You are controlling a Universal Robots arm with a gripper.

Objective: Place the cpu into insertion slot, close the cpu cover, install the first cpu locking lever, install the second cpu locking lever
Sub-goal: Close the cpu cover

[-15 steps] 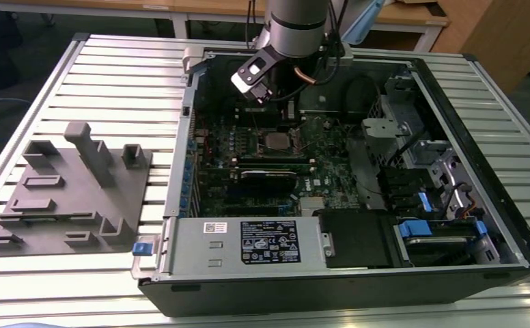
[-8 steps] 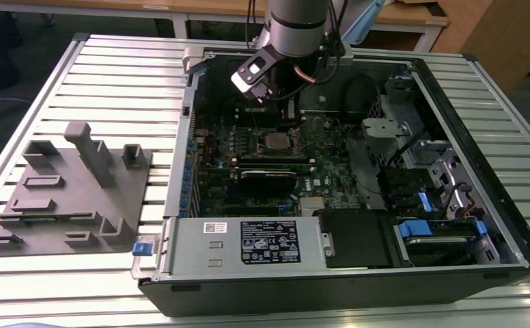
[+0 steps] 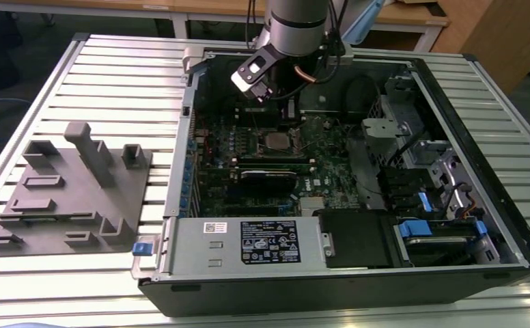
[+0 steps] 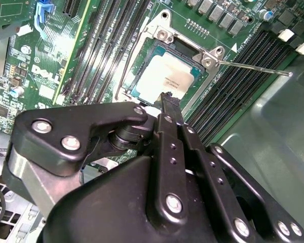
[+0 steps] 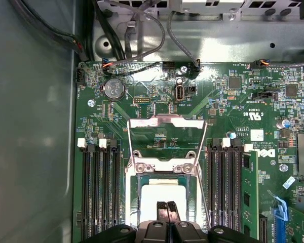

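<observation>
- An open computer case (image 3: 466, 266) lies on the slatted worktop (image 3: 110, 75), and its side near the exterior view's right edge runs close to the worktop's edge.
- A grey fixture block (image 3: 65, 191) rests on the worktop toward the edge at the exterior view's left, apart from the case.
- The robot arm (image 3: 292, 27) reaches down into the far half of the case, above the motherboard (image 3: 329, 147).
- The cpu (image 5: 151, 196) lies flat inside the insertion slot (image 4: 185, 48), with its pale metal top facing up. The slot sits near the middle of the motherboard, between two banks of long memory slots (image 5: 99, 192).
- The gripper (image 5: 166, 206) hangs right over the cpu, near the cpu's edge. Its two dark fingers (image 5: 162, 206) are pressed together with nothing visible between them. The pictures do not show whether the tips touch the chip.
- The cpu cover (image 5: 167, 121) is flipped open on its hinge at one side of the slot, and green board shows through its cutout.
- One thin wire locking lever (image 4: 253, 67) is unlatched and sticks out over the memory slots beside the slot. A second wire lever (image 4: 124, 76) runs along the opposite side.
</observation>
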